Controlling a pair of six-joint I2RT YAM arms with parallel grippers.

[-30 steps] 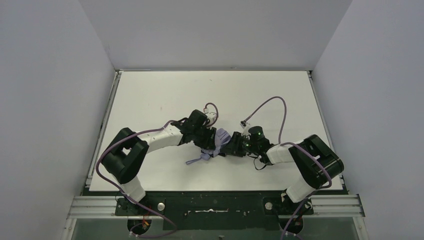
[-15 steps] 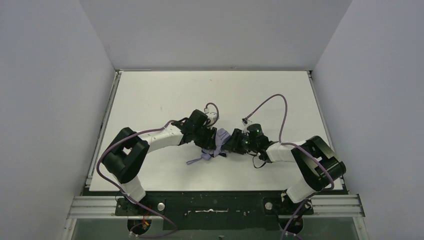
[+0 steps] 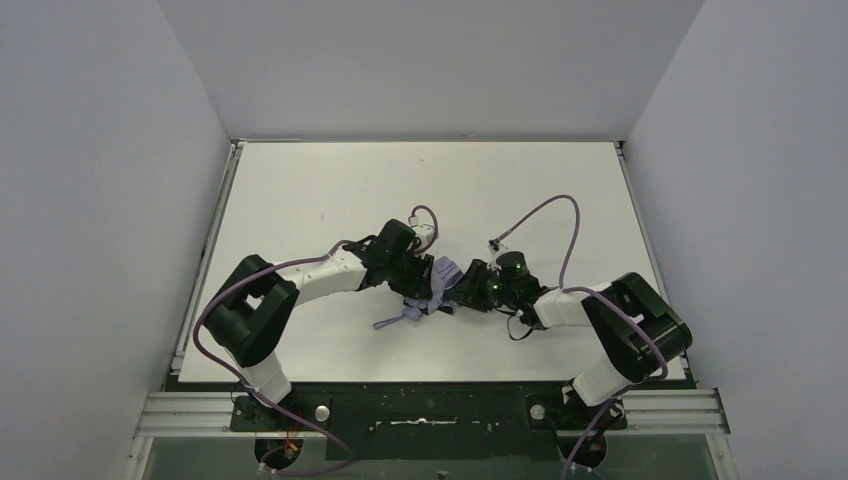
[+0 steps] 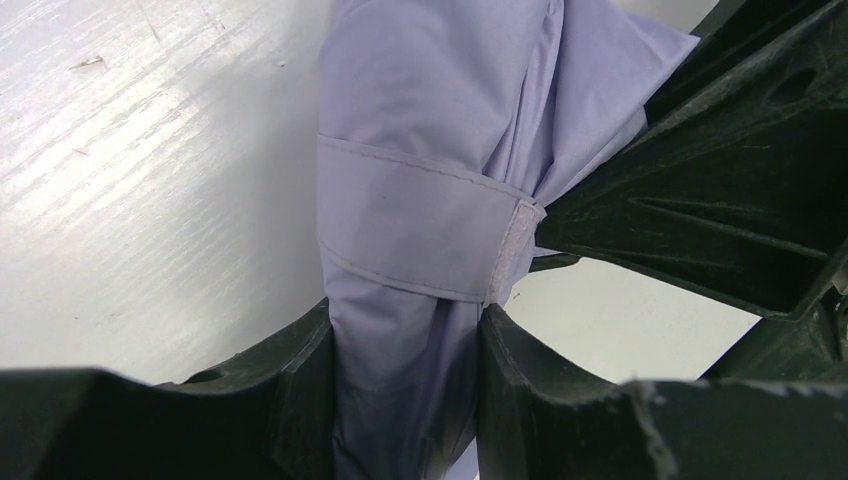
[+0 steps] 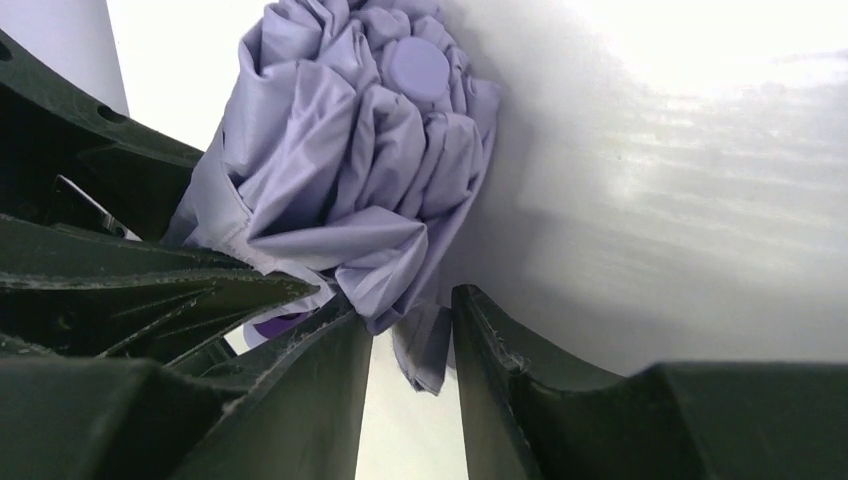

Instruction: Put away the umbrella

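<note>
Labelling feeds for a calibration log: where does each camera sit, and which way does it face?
Top external: above and behind the left arm and right arm, looking down at the table; both arms show.
Left wrist: on the left arm, looking along its own fingers at the strap around the umbrella.
Right wrist: on the right arm, looking past its own fingers at the umbrella's folded end.
Shared: all three show the umbrella.

The umbrella lies on the table near its middle, slightly toward the near edge. The left gripper meets it from the left and the right gripper from the right. A strap wraps around it.
</note>
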